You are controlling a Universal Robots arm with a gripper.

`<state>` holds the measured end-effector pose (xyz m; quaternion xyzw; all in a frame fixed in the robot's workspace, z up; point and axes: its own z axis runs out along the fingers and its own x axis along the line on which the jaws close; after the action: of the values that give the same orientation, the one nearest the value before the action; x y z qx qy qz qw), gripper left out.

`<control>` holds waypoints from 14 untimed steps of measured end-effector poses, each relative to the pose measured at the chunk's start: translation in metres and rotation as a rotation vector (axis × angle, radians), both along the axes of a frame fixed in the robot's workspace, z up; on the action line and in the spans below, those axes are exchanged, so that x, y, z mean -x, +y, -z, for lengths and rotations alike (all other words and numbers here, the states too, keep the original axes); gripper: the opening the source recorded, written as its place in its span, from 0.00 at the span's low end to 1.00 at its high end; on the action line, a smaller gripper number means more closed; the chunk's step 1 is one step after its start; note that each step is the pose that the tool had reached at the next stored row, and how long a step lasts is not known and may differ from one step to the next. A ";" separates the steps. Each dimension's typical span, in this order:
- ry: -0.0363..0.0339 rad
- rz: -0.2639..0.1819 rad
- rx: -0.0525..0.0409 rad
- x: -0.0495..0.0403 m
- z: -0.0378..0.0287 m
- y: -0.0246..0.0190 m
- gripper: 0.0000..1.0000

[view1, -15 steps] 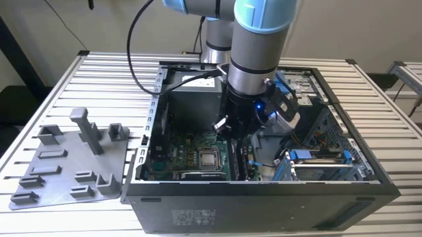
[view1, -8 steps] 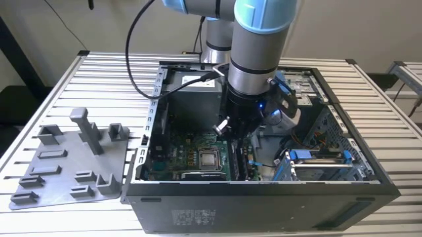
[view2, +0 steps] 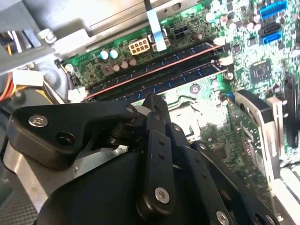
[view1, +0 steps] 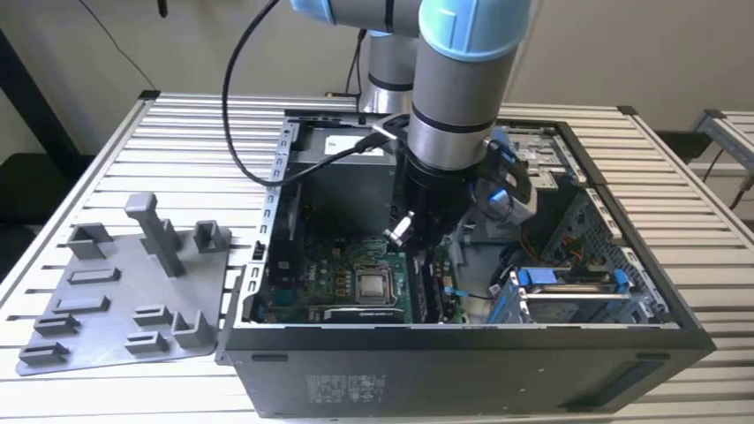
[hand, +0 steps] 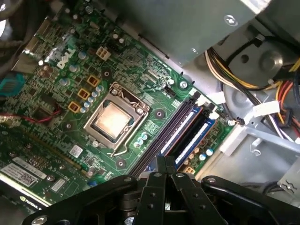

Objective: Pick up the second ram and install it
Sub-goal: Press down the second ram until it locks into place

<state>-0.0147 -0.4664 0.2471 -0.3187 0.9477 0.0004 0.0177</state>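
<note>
My gripper [view1: 407,237] reaches down into the open computer case [view1: 471,344], just above the motherboard [hand: 140,89]. In both wrist views its black fingers [hand: 165,164] meet at a narrow tip [view2: 154,99], shut with nothing seen between them. The tip hovers at or on one end of the row of memory slots [hand: 187,133]. A long dark stick with a pale strip, which looks like the second ram [hand: 176,133], lies along one of these slots under the tip. Whether the tip touches it I cannot tell.
A grey holder tray [view1: 118,300] with upright posts lies on the slatted table at the exterior view's left, with no sticks in it. The bare processor [hand: 112,119], a graphics card [hand: 28,168] and bundled power cables [hand: 267,79] crowd the slots. Case walls close in all round.
</note>
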 end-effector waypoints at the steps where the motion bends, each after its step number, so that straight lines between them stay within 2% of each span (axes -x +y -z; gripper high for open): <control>1: 0.0000 -0.018 0.0000 0.0000 0.0000 0.0000 0.11; 14: -0.0010 -0.255 0.0000 0.0000 0.0000 0.0000 0.11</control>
<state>-0.0147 -0.4664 0.2471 -0.4366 0.8995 0.0025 0.0180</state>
